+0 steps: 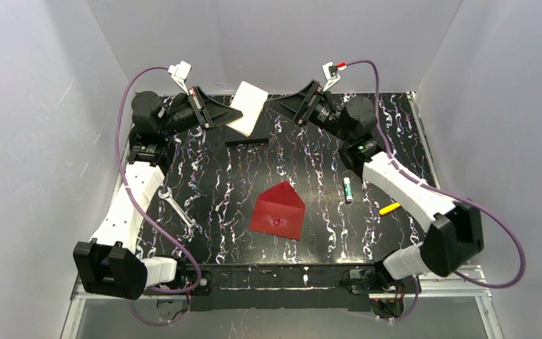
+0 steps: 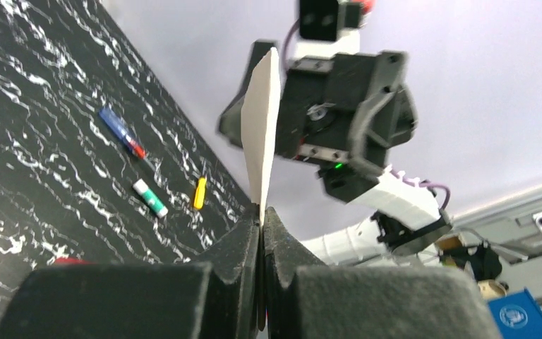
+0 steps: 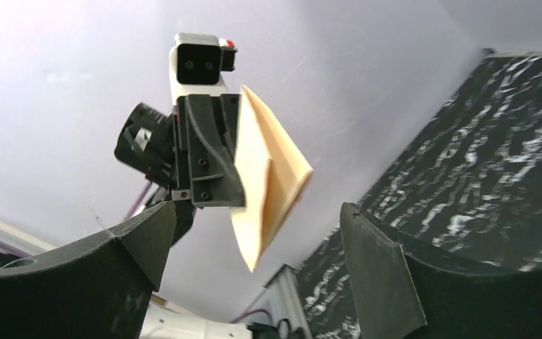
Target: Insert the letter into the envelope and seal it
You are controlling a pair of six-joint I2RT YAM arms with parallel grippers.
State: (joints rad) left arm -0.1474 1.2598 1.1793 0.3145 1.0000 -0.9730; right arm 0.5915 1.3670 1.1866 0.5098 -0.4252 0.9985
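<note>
The letter point(image 1: 249, 106), a cream sheet, is held up in the air over the far middle of the table. My left gripper point(image 1: 238, 113) is shut on its left edge. In the left wrist view the letter point(image 2: 262, 134) shows edge-on, rising out of the closed left gripper point(image 2: 262, 214). My right gripper point(image 1: 268, 103) stands open just right of the sheet, not holding it. In the right wrist view the letter point(image 3: 268, 185) hangs beyond the wide-apart fingers point(image 3: 370, 258). The red envelope point(image 1: 276, 210) lies flat at mid-table with its flap pointing away.
A flat black block point(image 1: 247, 140) lies under the letter. A wrench point(image 1: 178, 210) lies at the left. A green-and-white tube point(image 1: 348, 189) and a yellow piece point(image 1: 389, 208) lie at the right. A blue pen point(image 2: 122, 132) shows in the left wrist view. Grey walls enclose the table.
</note>
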